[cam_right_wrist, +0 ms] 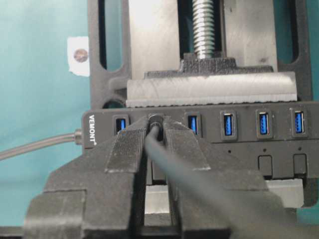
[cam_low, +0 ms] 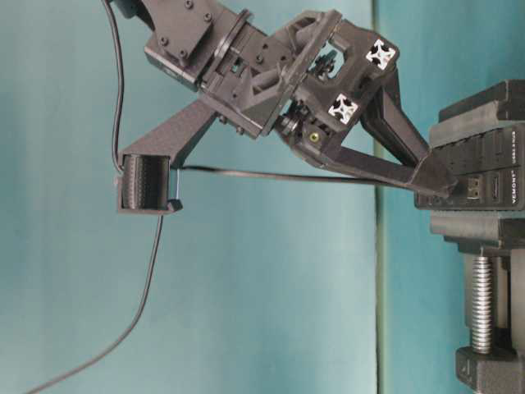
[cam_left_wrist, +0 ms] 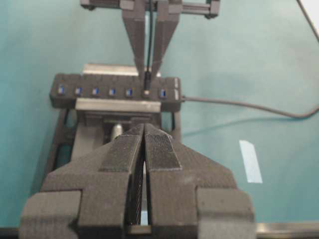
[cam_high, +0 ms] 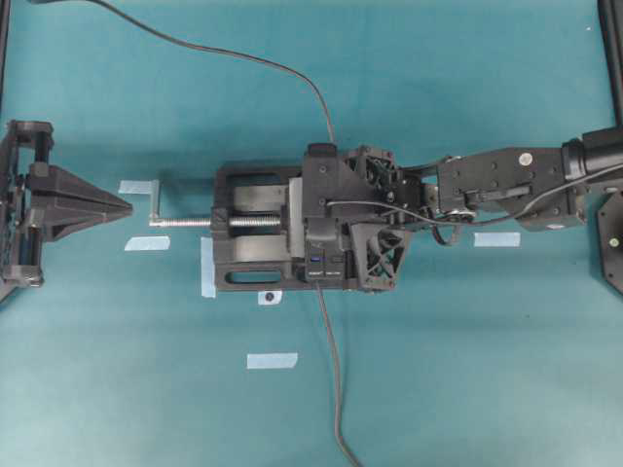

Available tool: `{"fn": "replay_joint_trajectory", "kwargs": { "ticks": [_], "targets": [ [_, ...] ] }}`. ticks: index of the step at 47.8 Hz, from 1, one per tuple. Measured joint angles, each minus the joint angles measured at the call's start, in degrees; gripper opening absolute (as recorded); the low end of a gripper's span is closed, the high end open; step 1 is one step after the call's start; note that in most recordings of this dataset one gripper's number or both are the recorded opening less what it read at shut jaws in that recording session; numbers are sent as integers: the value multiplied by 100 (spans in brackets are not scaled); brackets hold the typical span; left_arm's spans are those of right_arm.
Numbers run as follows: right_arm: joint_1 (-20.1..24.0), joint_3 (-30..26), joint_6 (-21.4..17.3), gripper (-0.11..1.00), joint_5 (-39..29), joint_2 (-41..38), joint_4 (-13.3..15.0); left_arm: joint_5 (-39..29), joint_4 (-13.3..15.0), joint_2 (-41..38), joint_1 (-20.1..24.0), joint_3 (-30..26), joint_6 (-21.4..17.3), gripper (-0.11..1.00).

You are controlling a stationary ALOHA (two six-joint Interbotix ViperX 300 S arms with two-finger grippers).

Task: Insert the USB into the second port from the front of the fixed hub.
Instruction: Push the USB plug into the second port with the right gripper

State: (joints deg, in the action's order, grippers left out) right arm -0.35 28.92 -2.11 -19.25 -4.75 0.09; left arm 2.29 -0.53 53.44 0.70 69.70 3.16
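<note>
Right gripper [cam_right_wrist: 153, 130] over hub [cam_right_wrist: 239, 144], jaws clamped on USB [cam_right_wrist: 155, 121], cable [cam_right_wrist: 199, 179] trailing back between fingers toward wrist. Plug seen at second port from hub's labelled end, one open blue port between it and that end, five more open on hub's other side. Plug body looked sunk into port mouth in right wrist view; depth of seating not readable.

From left wrist view, same plug [cam_left_wrist: 146, 84] stood upright on hub [cam_left_wrist: 99, 92], right fingers [cam_left_wrist: 134, 35] coming down on it from hub's far side. Long axis of USB ran square to hub's length, in line with port and with jaws' pointing direction. Judged: any remaining push had to go straight along that axis, toward hub; sideways drift along hub's row risked jamming or bending plug.

Hub held in vise [cam_high: 243, 233], screw [cam_high: 185, 222] sticking out from vise away from hub. Hub's own thick cable [cam_high: 336, 389] left hub's end across worktop [cam_high: 467, 389]. Tape bits [cam_high: 272, 361] scattered about vise.

Left gripper [cam_high: 122, 205] well apart from hub, beyond vise screw, jaws together, nothing held. Right arm plainly nearer, already on hub.
</note>
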Motion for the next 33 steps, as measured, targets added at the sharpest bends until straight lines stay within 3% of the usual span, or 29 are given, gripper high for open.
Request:
{"fn": "replay_joint_trajectory", "kwargs": {
  "ticks": [33],
  "targets": [
    [9,9,-9,8,18,-35,9,0,0,0,0,9,0,0]
  ]
}}
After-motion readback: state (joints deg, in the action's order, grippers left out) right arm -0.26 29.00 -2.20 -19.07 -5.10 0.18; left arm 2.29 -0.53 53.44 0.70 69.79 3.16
